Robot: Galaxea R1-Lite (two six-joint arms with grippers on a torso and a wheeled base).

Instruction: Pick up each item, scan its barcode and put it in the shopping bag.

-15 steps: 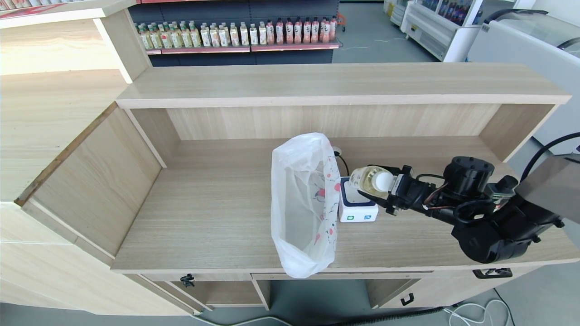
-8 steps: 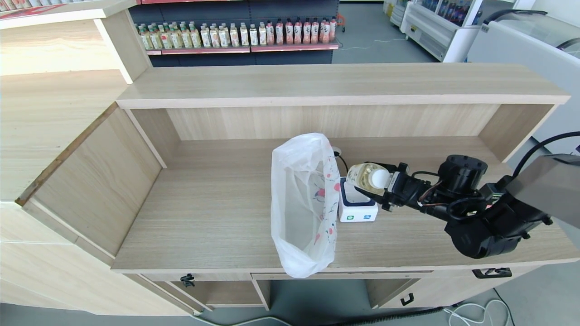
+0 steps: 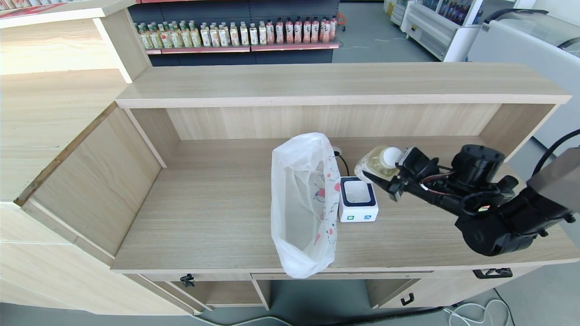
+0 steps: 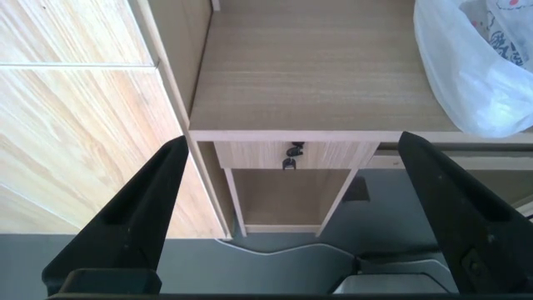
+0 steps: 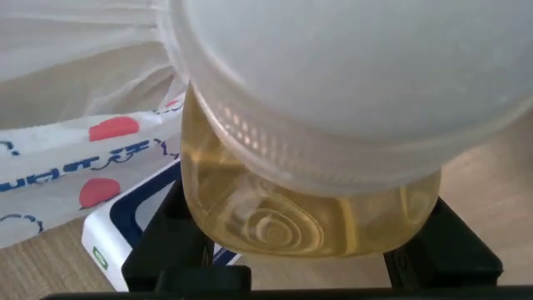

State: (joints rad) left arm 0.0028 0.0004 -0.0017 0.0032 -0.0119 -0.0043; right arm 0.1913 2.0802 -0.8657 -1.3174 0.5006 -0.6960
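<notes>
Holding the bottle [image 3: 370,164] near the scanner [image 3: 358,198], scanning step.
Right tool [image 3: 378,173] grips it; next, probably carry it over the shopping bag [image 3: 302,203].

The black end effector [image 5: 310,254] grips a clear, white-capped plastic bottle of yellow liquid [image 5: 308,204], with a blue-topped white box [image 5: 133,223] and red-printed white bag [image 5: 71,125] beyond.

The bottle [image 5: 316,208] is so close to the right wrist camera that its white cap [image 5: 350,75] is blurry and cut off by the picture's edge. It also hides most of the scanner [image 5: 125,221]. The left wrist view cuts off most of the shopping bag [image 4: 475,67]. The shelf bottles [image 3: 235,34] far back are too small to tell apart.
</notes>
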